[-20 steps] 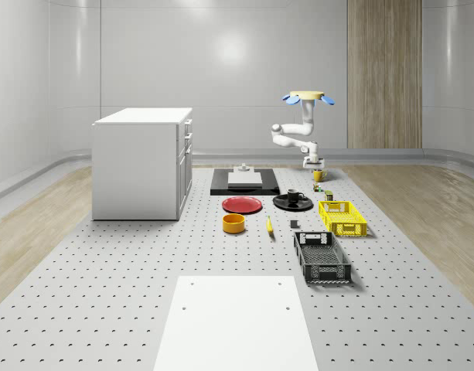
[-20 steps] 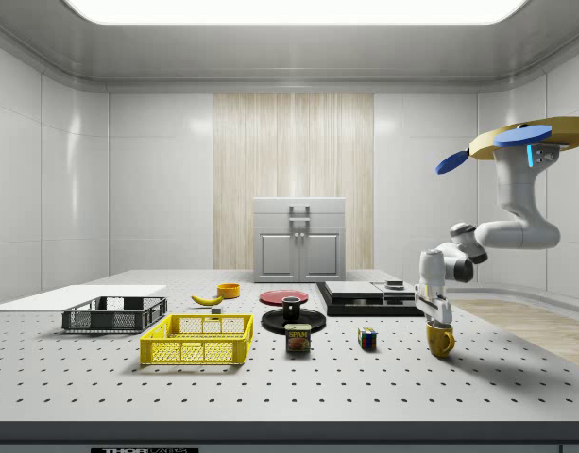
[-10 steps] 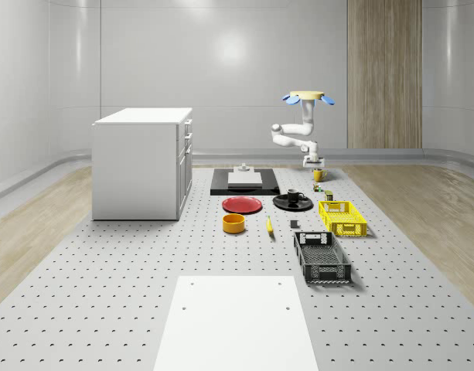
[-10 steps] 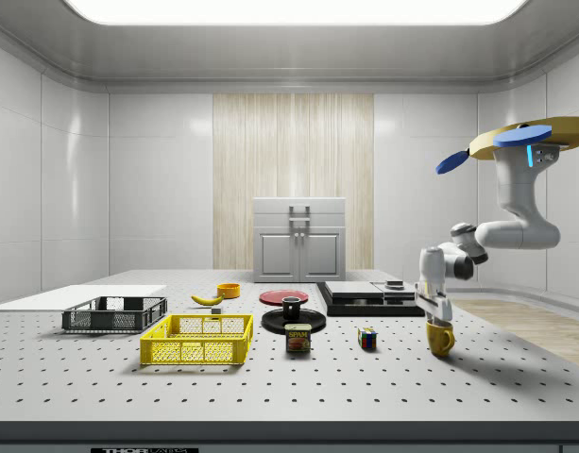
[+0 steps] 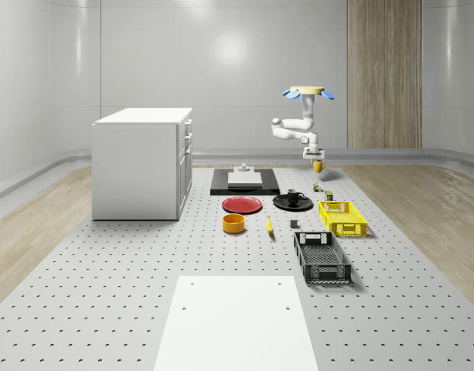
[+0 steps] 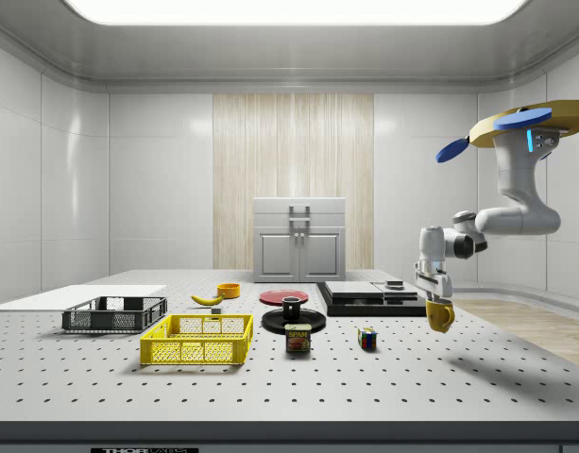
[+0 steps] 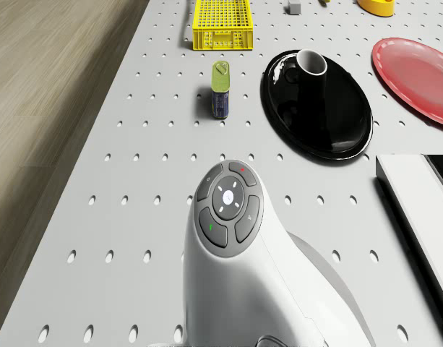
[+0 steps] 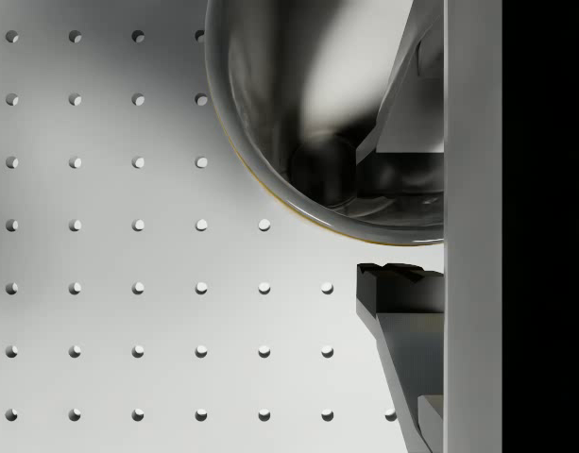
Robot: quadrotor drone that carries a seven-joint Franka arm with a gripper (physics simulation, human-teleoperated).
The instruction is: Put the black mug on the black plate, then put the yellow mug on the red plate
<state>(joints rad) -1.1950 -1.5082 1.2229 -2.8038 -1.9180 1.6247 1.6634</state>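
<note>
My gripper (image 6: 434,296) is shut on the rim of the yellow mug (image 6: 440,316), which hangs clear above the table (image 6: 478,377) near the side view's right. In the whole-scene view the yellow mug (image 5: 318,165) is beyond the black plate (image 5: 281,204). In the wrist view, one finger (image 8: 402,302) sits outside the mug's rim (image 8: 261,179) and the other inside. The drone (image 5: 307,93) hovers above. The black mug (image 5: 293,195) stands on the black plate (image 7: 319,116). The red plate (image 5: 242,205) lies bare beside it.
A spam can (image 7: 220,92) and a small cube (image 6: 366,338) stand near the black plate. A yellow basket (image 5: 342,217) and a black basket (image 5: 322,257) lie nearer. A dark slab (image 5: 244,182), a white cabinet (image 5: 144,162), a yellow bowl (image 5: 233,223) and a banana (image 5: 269,225) are further left.
The yellow mug stood on the table a second ago; it has now risen off the surface with the gripper. The drone and arm have climbed a little.
</note>
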